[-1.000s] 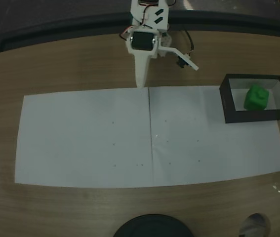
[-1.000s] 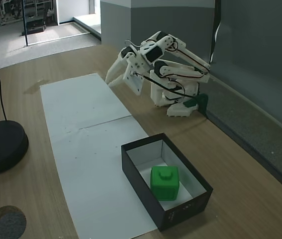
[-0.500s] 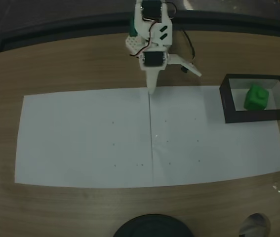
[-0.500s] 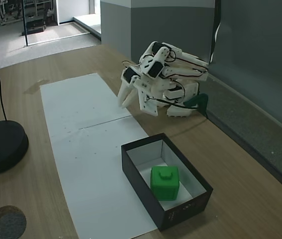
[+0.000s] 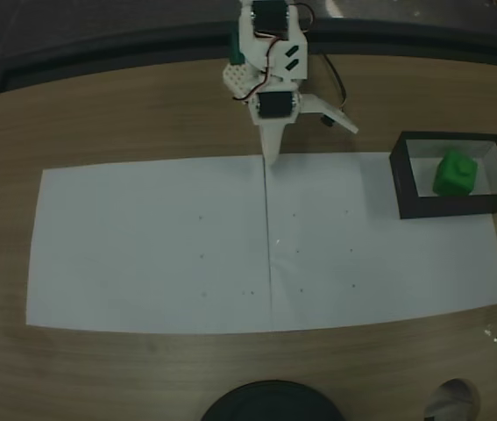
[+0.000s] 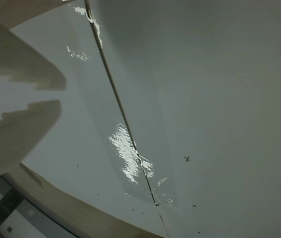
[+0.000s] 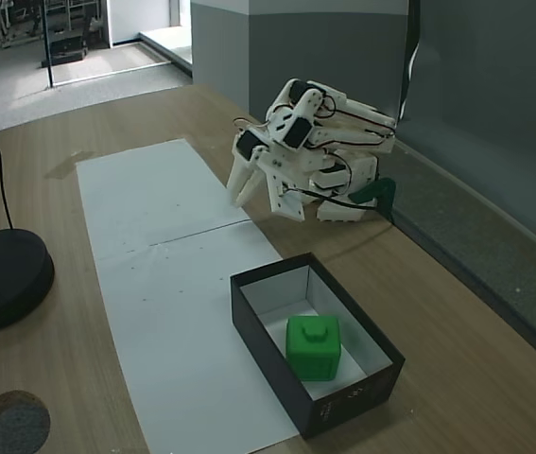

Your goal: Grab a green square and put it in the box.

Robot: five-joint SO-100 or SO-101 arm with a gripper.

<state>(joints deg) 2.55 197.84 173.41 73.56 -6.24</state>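
Your gripper (image 5: 305,140) is hanging with its jaws shut and nothing between them. In a fixed view from above, the fingers are angling down at the far edge of the white paper sheet (image 5: 143,246), right where the dark seam line (image 5: 267,228) begins. In the fixed view from the side, your gripper (image 7: 263,199) is sitting folded back close to the white arm base (image 7: 343,194), its tips angling down just above the paper's edge. In the wrist view, your two pale fingers (image 6: 16,124) are showing at the left, above the paper (image 6: 219,99) and its seam (image 6: 120,114), where a patch of glare is shining.

The green square (image 5: 454,173) is lying inside the box (image 5: 401,189), well apart from your gripper, at the right end of the paper in the view from above. From the side you are seeing the green square (image 7: 313,346) resting upright on the white floor of the box (image 7: 268,331), embossed top facing up, toward the nearer end of it.

The wooden table (image 5: 143,114) is carrying it all. A round black stand base (image 7: 3,279) is sitting at the left in the side view, well away from the box.
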